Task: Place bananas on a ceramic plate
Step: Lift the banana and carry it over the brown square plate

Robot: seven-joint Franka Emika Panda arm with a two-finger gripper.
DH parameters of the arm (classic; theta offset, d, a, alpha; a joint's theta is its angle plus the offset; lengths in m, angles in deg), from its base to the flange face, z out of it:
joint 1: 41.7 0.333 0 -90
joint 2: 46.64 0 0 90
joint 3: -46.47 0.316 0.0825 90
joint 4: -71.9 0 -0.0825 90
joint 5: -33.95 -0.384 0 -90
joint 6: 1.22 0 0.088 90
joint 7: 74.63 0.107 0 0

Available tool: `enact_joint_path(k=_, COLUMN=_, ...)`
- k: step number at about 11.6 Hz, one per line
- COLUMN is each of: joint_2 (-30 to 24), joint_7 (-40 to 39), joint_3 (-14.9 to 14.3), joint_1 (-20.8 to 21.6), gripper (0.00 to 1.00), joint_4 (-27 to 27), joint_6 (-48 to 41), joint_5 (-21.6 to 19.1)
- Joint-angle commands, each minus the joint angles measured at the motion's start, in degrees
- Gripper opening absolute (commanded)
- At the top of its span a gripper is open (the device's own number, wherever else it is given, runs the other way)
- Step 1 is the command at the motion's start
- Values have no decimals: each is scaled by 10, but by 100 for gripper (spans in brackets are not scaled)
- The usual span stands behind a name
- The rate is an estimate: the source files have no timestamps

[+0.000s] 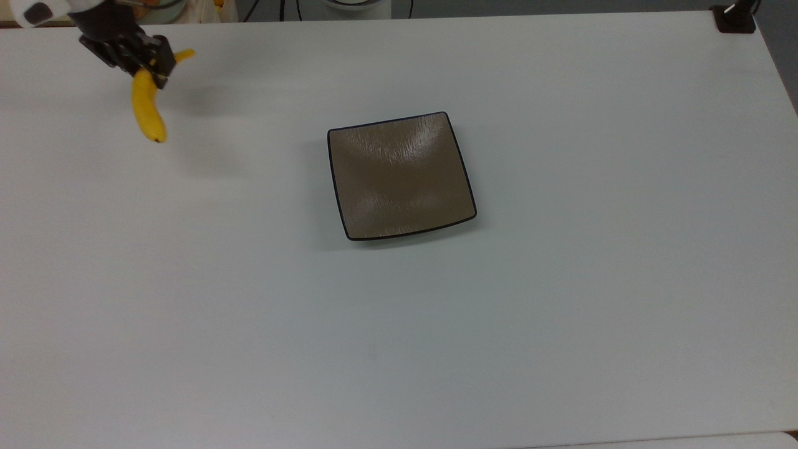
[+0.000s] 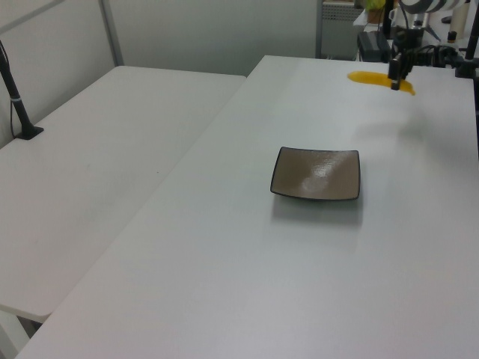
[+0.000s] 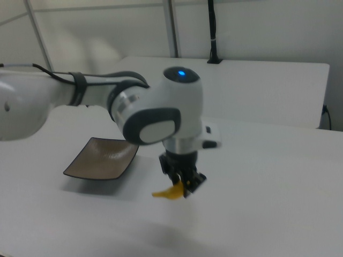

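The gripper (image 1: 151, 64) is closed on the banana (image 1: 148, 106) near its stem end, in the top view's upper left corner. The ceramic plate (image 1: 399, 178) (square, with a dark rim) lies bare on the white table (image 1: 561, 280), well apart from the banana.

A broad, smooth white table (image 1: 561, 324) spreads across the top view. In the left view a second white table (image 2: 112, 149) stands just beside it on the left view's left, with a black clamp post (image 2: 19, 105) at its edge. Plain pale walls (image 2: 209, 34) with a thin metal upright (image 2: 111, 31) close the room behind; the light is soft and even
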Motion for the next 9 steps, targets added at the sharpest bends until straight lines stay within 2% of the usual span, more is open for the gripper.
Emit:
enact_joint_path(k=1, joint_2=4, joint_7=130, joint_3=91, joint_1=14, gripper=17, joint_4=33, joint_6=-10, joint_5=-4)
enact_joint_path(k=6, joint_2=18, joint_7=246, joint_3=175, joint_1=40, gripper=18, joint_4=56, joint_6=4, joint_5=0)
enact_joint_path(k=8, joint_2=29, joint_7=288, joint_3=227, joint_1=43, gripper=21, joint_4=58, joint_6=24, joint_5=5)
enact_joint_path(k=9, joint_2=35, joint_7=304, joint_3=242, joint_1=50, gripper=21, joint_4=58, joint_6=45, joint_5=5)
